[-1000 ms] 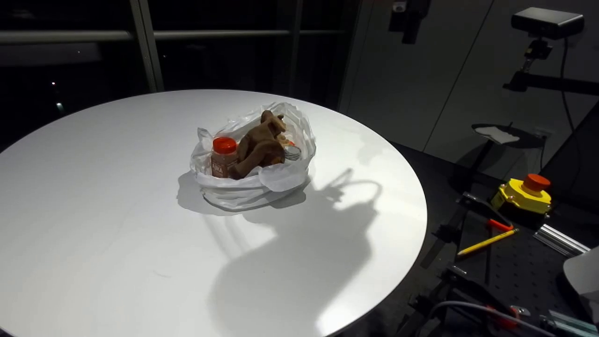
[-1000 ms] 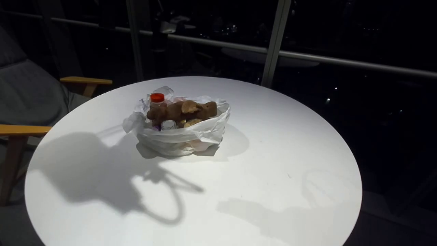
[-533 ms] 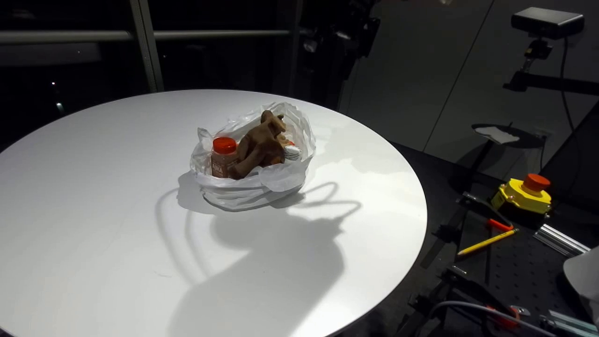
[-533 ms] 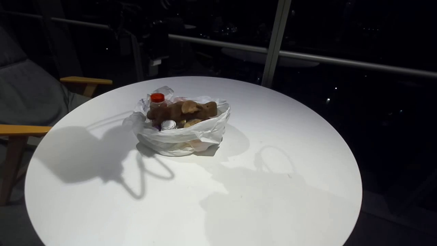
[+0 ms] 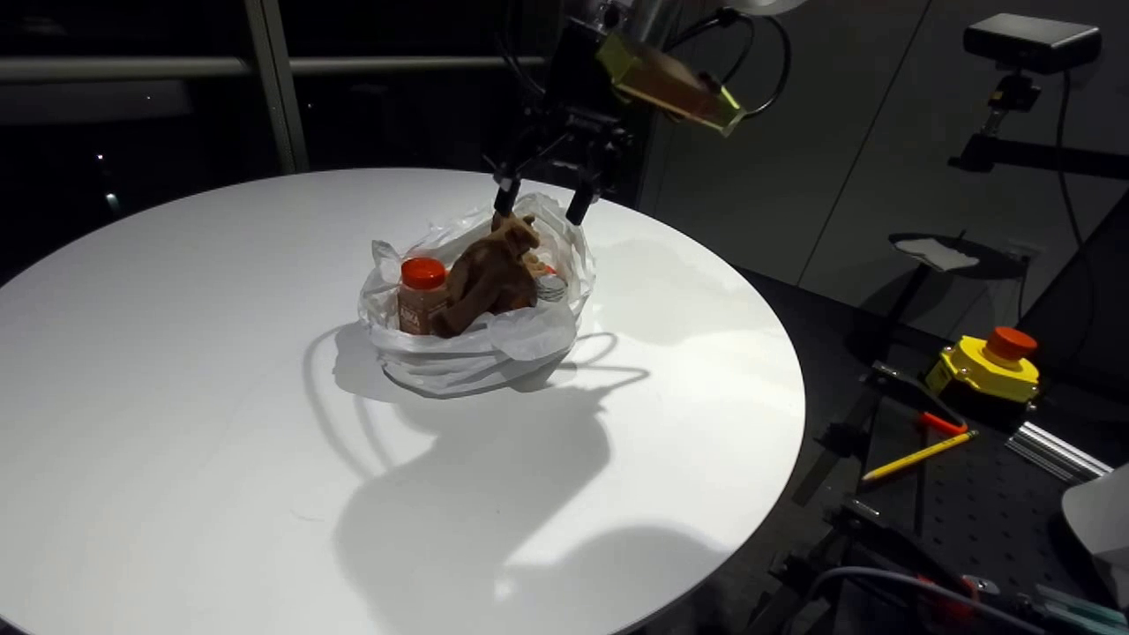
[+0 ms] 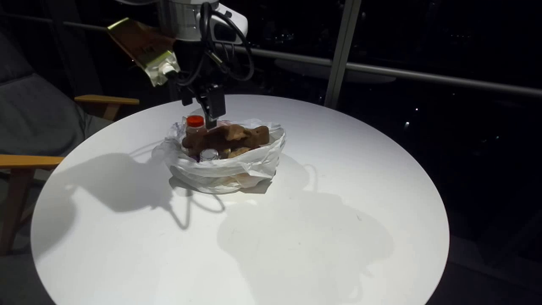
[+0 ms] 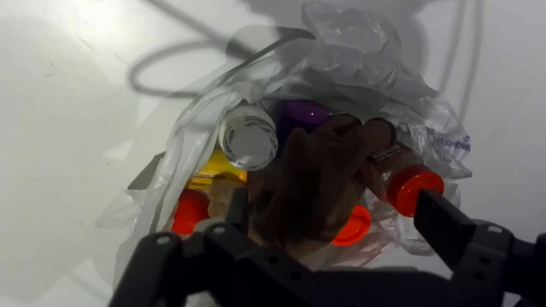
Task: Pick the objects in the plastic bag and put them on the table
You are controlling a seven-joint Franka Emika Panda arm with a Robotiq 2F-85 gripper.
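The white plastic bag (image 5: 459, 366) sits with its mouth open on the round white table (image 5: 220, 441). On top inside lies the brown plush toy (image 5: 489, 273), beside the red-lidded jar (image 5: 423, 300). In the wrist view a small can (image 7: 249, 143), a purple piece (image 7: 300, 113), a yellow piece (image 7: 219, 170), a red piece (image 7: 190, 211) and an orange one (image 7: 354, 226) surround the toy, partly covered. My gripper (image 5: 541, 207) hangs over the bag, open, its fingers (image 7: 443, 228) wide apart across the toy. Whether a fingertip touches the toy, I cannot tell.
Bag film (image 7: 349, 51) rises in loose folds around the objects. Off the table stand a yellow box with a red button (image 5: 988, 366), a pencil (image 5: 922, 456) and a camera on a stand (image 5: 1032, 44). A chair (image 6: 42, 114) stands beside the table.
The arm has swung in and come down, bringing my gripper into both exterior views right above the bag. Its shadows have shifted on the table. Bag and objects have hardly moved.
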